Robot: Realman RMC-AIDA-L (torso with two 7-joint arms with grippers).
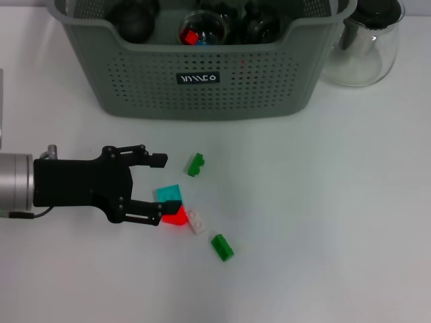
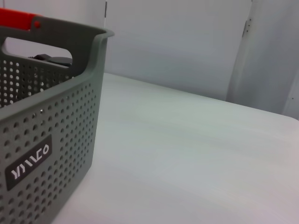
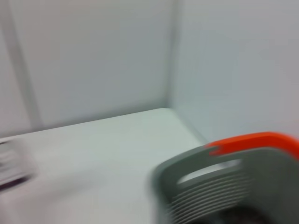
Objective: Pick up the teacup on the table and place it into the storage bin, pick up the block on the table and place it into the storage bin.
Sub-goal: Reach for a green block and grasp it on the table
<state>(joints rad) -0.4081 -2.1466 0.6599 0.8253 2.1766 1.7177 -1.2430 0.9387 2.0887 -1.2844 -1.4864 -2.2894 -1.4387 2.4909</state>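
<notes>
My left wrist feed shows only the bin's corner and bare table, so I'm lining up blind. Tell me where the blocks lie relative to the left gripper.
Observer: In the head view the left gripper is low over the table in front of the storage bin. Its jaws are open, and a teal block lies level with their tips.
Operator: List what crowds that block.
Observer: A red block lies against it, by the jaw nearer the robot. A white block sits against the red one.
Operator: Report any strays.
Observer: A green block lies alone, nearer the bin. A second green block lies alone, nearer the robot.
</notes>
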